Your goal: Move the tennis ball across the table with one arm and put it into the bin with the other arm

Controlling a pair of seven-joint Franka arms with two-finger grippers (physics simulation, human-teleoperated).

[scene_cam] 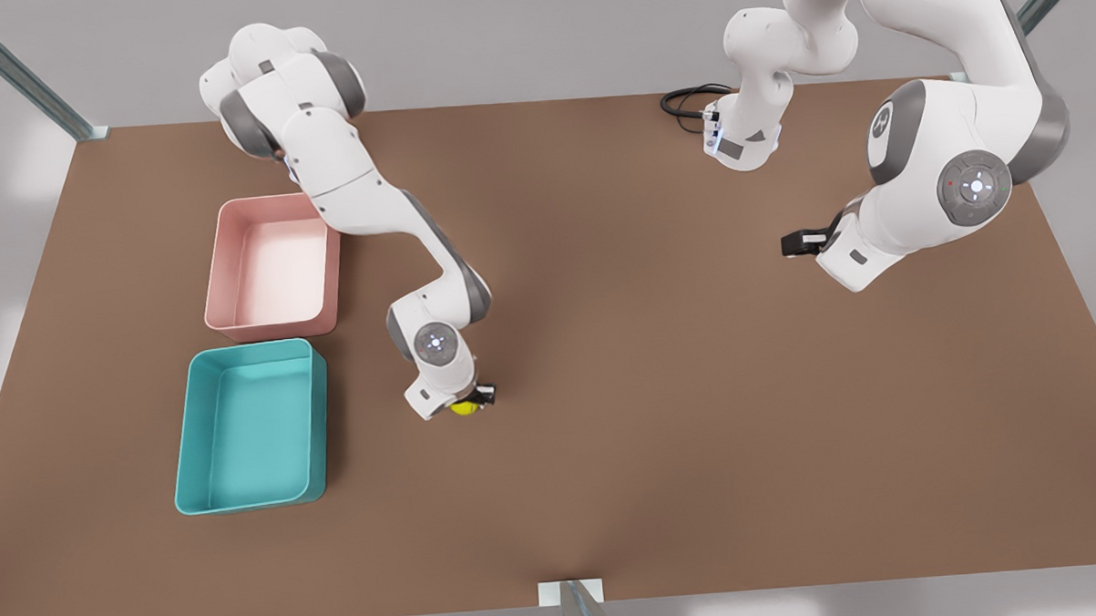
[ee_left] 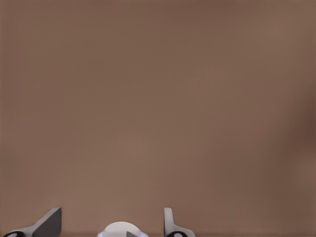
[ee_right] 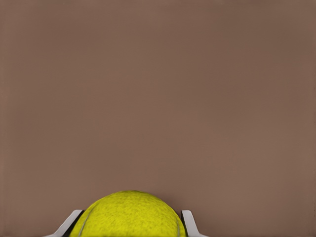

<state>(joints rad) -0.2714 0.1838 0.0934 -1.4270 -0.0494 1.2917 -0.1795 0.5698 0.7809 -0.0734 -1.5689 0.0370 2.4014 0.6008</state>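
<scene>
Right gripper (scene_cam: 471, 404) is clamped on the tennis ball (scene_cam: 464, 408); in my right wrist view the ball (ee_right: 129, 216) sits between both fingers (ee_right: 190, 223), touching them, with bare brown table (ee_right: 158, 98) beyond. Ball and gripper sit low over the table (scene_cam: 659, 359), near the middle, on the front view's right of the teal bin (scene_cam: 250, 428) and apart from it. Pink bin (scene_cam: 273, 267) lies just behind the teal one. Left gripper (scene_cam: 794, 243) waits well apart, on the front view's right, fingers (ee_left: 170, 223) spread with nothing between them, over bare tabletop (ee_left: 158, 108).
</scene>
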